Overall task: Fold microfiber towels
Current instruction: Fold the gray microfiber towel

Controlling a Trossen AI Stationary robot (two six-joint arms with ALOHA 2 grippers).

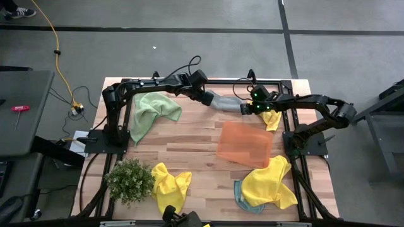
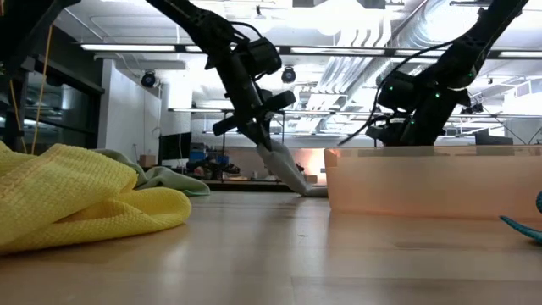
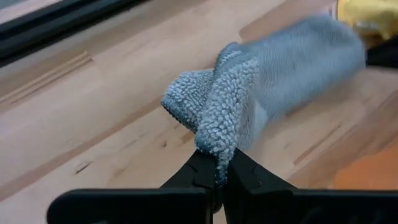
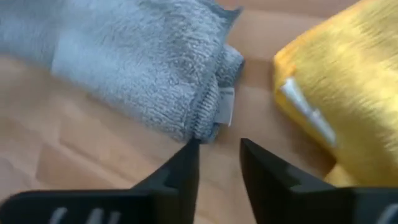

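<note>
One grey-blue towel (image 1: 225, 102) stretched over the tabletop (image 1: 189, 145) far edge, left fingers (image 3: 219, 177) clamped on one corner, right fingers (image 4: 217, 163) parted beside the opposite hem; likely miss, closing on air, corner slipping.

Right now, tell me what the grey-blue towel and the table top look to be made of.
Grey-blue towel: soft microfiber, probably; fuzzy looped pile, matte, with a stitched hem and a small sewn-in tag. The left tool pinches one corner.
Table top: looks like wood, light planks with visible grain and a faint sheen.
</note>
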